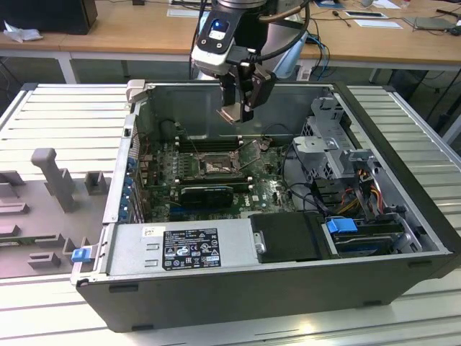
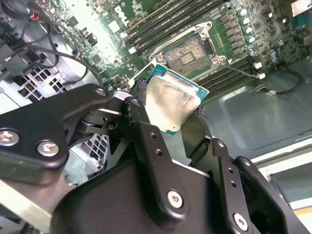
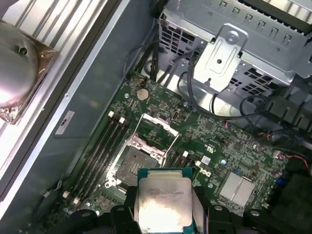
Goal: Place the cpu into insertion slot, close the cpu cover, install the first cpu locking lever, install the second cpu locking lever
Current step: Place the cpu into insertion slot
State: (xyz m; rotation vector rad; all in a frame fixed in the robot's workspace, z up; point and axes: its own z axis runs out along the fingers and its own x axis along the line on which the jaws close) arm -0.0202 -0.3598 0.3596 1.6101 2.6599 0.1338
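Step one: my black tool (image 1: 241, 109) grips the flat silvery square cpu (image 3: 163, 202) above the dark silver-rimmed insertion slot (image 3: 132, 165); seating likely needs squaring.

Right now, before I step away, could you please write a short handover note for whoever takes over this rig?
End effector: shut on the cpu, held above the motherboard inside the open computer case, not touching the board.
Insertion slot: empty, pin field exposed. The cpu cover looks swung open beside it.
Done: cpu is in the grasp.
Left: seating the cpu, closing the cover, the two lever steps.
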